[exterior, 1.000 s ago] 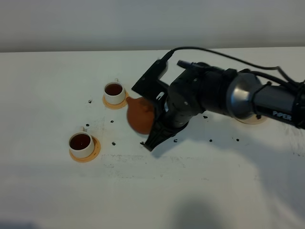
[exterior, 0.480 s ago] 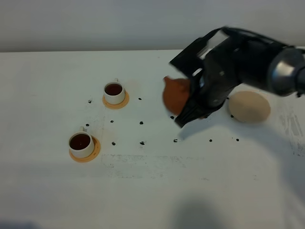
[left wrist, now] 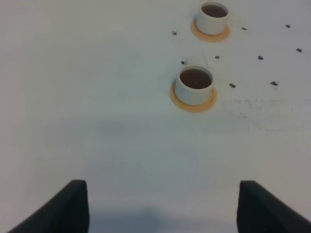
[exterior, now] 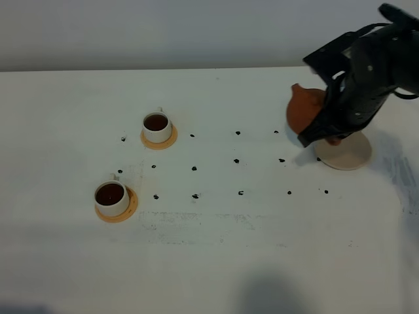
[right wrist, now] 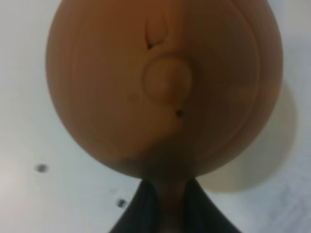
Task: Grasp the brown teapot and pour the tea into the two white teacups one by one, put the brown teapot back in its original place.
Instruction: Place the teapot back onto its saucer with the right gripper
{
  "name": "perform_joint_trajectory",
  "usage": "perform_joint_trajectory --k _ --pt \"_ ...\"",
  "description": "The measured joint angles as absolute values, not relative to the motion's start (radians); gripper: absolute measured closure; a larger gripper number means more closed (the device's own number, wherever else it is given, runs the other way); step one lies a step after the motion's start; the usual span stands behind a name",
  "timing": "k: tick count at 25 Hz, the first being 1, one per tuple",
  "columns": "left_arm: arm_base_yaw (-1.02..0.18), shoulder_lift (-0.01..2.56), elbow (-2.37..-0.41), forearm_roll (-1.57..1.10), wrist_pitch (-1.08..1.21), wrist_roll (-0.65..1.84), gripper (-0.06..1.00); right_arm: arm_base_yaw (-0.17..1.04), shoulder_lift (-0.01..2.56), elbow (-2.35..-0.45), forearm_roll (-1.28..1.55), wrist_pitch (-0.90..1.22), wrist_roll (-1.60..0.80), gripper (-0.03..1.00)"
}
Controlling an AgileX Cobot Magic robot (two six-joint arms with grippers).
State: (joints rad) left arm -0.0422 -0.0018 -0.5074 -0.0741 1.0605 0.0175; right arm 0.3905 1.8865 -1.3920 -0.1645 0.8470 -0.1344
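Exterior high view: a white table (exterior: pixel 216 261) is shown, marked with small dark dots. The brown teapot (exterior: pixel 305 110) is held above the table at the right, its spout turned left, and is clamped in the right gripper (exterior: pixel 327 127); the jaws are closed on the pot's handle side. Directly beside and partly beneath the pot, the pale beige coaster (exterior: pixel 347 156) is seen lying flat on the table; whether the pot touches it cannot be told. The two white teacups are placed well apart from the pot, at the left: the far teacup (exterior: pixel 157 127) on its orange saucer (exterior: pixel 169 140), the near teacup (exterior: pixel 112 198) on its own orange saucer (exterior: pixel 128 208). Both cups are filled with dark tea. Left wrist view: the near teacup (left wrist: pixel 195 85) and the far teacup (left wrist: pixel 213 16) are recorded upright on their saucers, each holding dark liquid. The two dark fingertips (left wrist: pixel 68 206) of the left gripper (left wrist: pixel 163 206) are seen set wide apart with nothing between them, above bare table. Right wrist view: the frame is largely filled by the brown teapot (right wrist: pixel 165 82), seen lid-on, with the round knob (right wrist: pixel 167 80) at its middle. The dark fingers (right wrist: pixel 146 208) of the right gripper (right wrist: pixel 167 206) are pinched on the handle. A pale curved edge of the coaster (right wrist: pixel 286 131) is visible behind the pot.
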Motion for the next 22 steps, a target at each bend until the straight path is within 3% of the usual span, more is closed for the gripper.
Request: perform_joint_trajectory --k 10,22 --pt "-0.042 -0.002 -0.507 -0.074 1.061 0.017 0.34 0.273 1.885 -1.286 -0.131 0.766 -0.144 0.84" --pt "-0.042 -0.002 -0.507 -0.074 1.061 0.017 0.34 0.241 1.933 -1.253 -0.107 0.68 -0.145 0.84"
